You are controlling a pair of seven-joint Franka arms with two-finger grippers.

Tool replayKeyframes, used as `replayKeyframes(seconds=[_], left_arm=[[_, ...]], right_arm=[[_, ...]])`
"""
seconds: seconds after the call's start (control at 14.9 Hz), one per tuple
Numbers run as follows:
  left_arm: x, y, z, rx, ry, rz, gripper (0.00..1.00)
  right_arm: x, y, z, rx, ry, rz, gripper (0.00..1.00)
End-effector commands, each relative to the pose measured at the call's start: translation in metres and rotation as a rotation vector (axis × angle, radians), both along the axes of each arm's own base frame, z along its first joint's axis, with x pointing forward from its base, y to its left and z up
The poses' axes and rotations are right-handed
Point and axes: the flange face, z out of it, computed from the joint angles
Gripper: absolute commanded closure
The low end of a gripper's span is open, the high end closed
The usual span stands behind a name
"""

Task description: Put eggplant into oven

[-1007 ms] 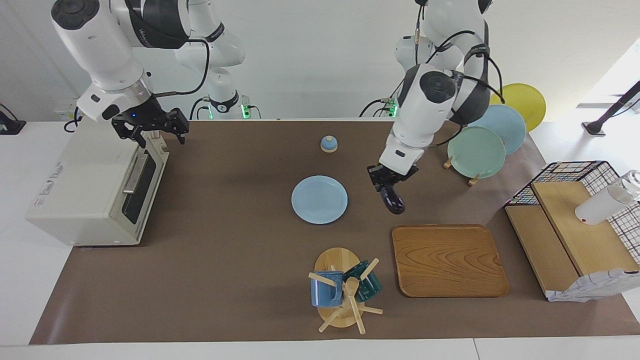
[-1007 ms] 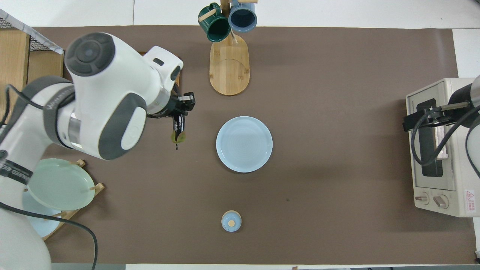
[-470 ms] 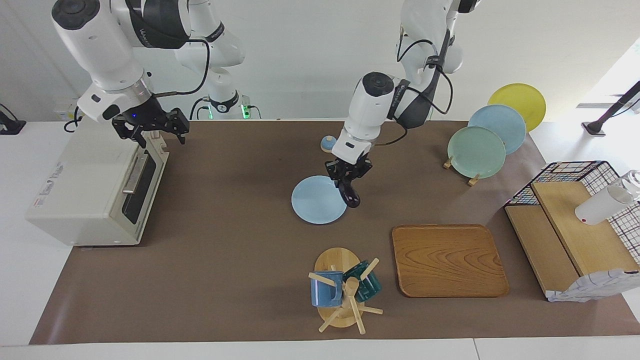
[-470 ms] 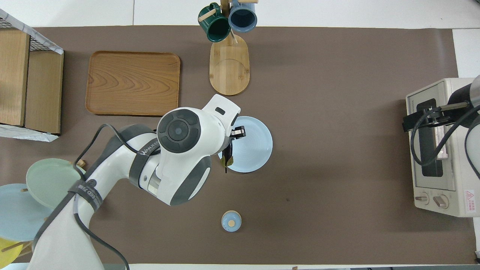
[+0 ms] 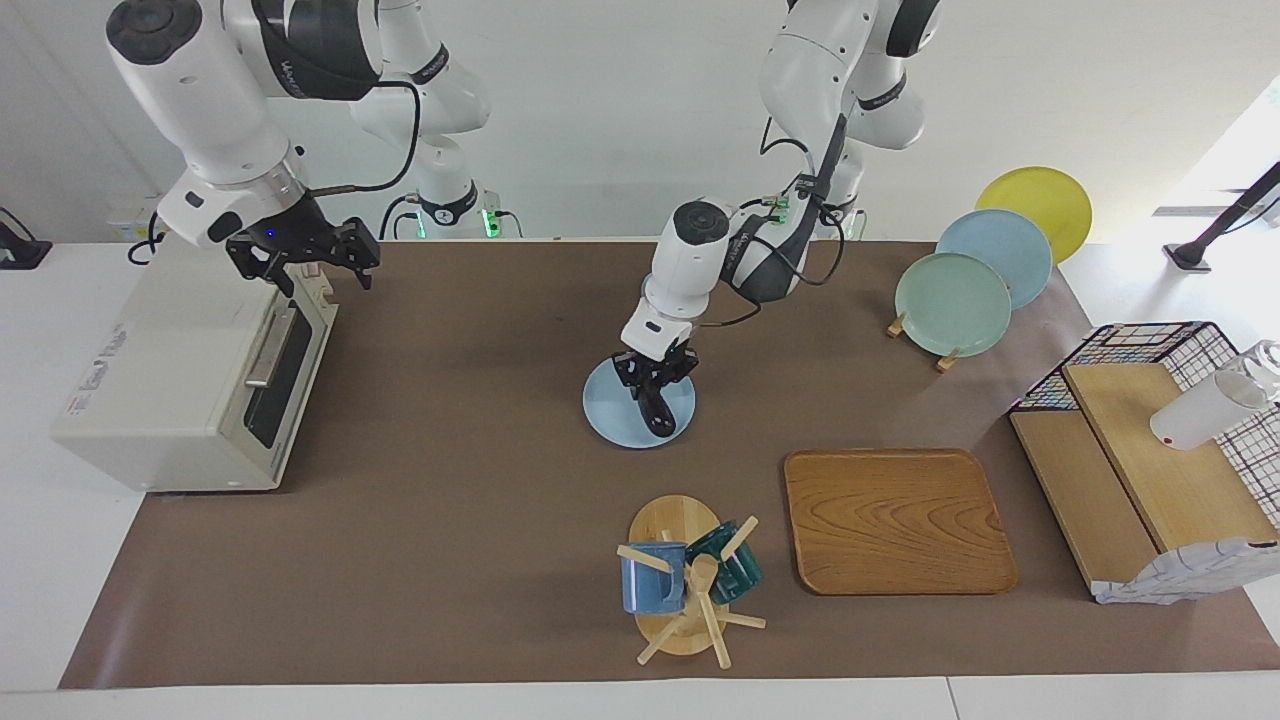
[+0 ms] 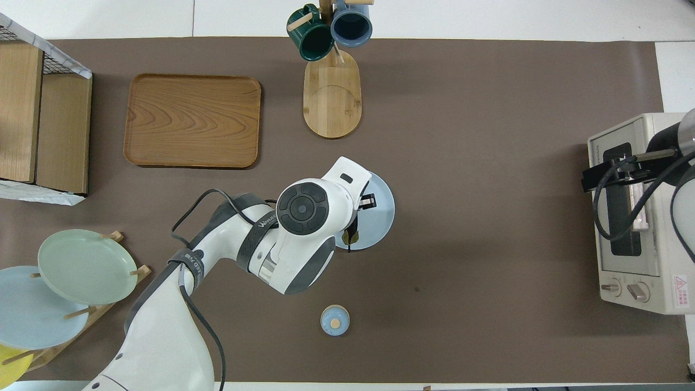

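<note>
Since a second ago the left hand has carried the eggplant from beside the wooden tray to over the blue plate mid-worktop, gripping it around mid-body. Glossy, light and firm, it probably slips easily; the mid-body grip looks safer. The right hand, fingers spread, waits at the oven by the worktop's right-arm edge.

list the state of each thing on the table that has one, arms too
eggplant: held in the left tool, over the blue plate
oven: door shut
right tool: open, over the oven's top front edge, holding nothing
wooden tray: nothing on it
mug rack: two mugs hanging on it
plate stand: green, blue and yellow plates propped in it
</note>
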Motion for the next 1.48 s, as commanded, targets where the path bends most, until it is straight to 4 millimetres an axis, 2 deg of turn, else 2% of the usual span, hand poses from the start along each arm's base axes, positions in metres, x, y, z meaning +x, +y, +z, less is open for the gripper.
replayKeyframes(seconds=[0.0, 0.07, 0.13, 0.2, 0.27, 0.34, 0.47, 0.74, 0.81, 0.87, 0.94, 1.07, 1.14, 1.21, 1.28, 1.41], left_arm=[[0.002, -0.002, 0.004, -0.006, -0.008, -0.002, 1.00], [0.002, -0.002, 0.005, -0.007, -0.009, -0.002, 0.81], [0.003, -0.002, 0.006, -0.008, -0.010, 0.001, 0.38], [0.004, 0.000, 0.006, -0.006, -0.008, 0.004, 0.06], [0.005, 0.003, 0.010, -0.005, -0.007, 0.006, 0.00], [0.007, 0.005, 0.016, 0.000, -0.002, 0.007, 0.00], [0.022, 0.016, 0.040, 0.010, 0.010, 0.016, 0.00], [0.061, 0.057, 0.092, 0.040, 0.046, 0.022, 0.00], [0.071, 0.071, 0.105, 0.042, 0.050, 0.037, 0.00], [0.082, 0.090, 0.121, 0.045, 0.051, 0.045, 0.00], [0.090, 0.108, 0.134, 0.050, 0.054, 0.051, 0.00], [0.110, 0.165, 0.161, 0.061, 0.054, 0.054, 0.00], [0.114, 0.188, 0.171, 0.067, 0.051, 0.042, 0.00], [0.119, 0.217, 0.181, 0.072, 0.047, 0.022, 0.00], [0.123, 0.245, 0.190, 0.078, 0.048, 0.007, 0.00], [0.122, 0.285, 0.204, 0.092, 0.049, -0.053, 0.00]], right_arm=[[-0.007, 0.003, 0.001, 0.023, -0.015, -0.011, 0.00], [-0.007, 0.002, 0.001, 0.023, -0.015, -0.013, 0.00], [-0.007, 0.003, 0.001, 0.023, -0.015, -0.011, 0.00], [-0.007, 0.003, 0.000, 0.023, -0.013, -0.013, 0.00], [-0.008, 0.003, -0.001, 0.023, -0.012, -0.011, 0.00], [-0.008, 0.003, -0.001, 0.023, -0.012, -0.011, 0.00], [-0.008, 0.002, -0.001, 0.023, -0.010, -0.013, 0.00], [-0.008, 0.003, -0.002, 0.023, -0.010, -0.010, 0.00], [-0.009, 0.007, -0.004, 0.025, -0.010, -0.002, 0.00], [-0.009, 0.027, -0.003, 0.026, -0.026, 0.036, 0.00], [-0.009, 0.032, -0.003, 0.023, -0.031, 0.046, 0.00], [-0.008, 0.023, -0.011, 0.025, -0.045, 0.050, 0.00], [-0.008, 0.018, -0.013, 0.026, -0.046, 0.063, 0.16], [-0.010, 0.013, -0.020, 0.025, -0.034, 0.080, 0.66], [-0.012, 0.000, -0.031, 0.023, -0.016, 0.080, 1.00], [-0.015, -0.033, -0.051, 0.012, -0.019, 0.061, 1.00]])
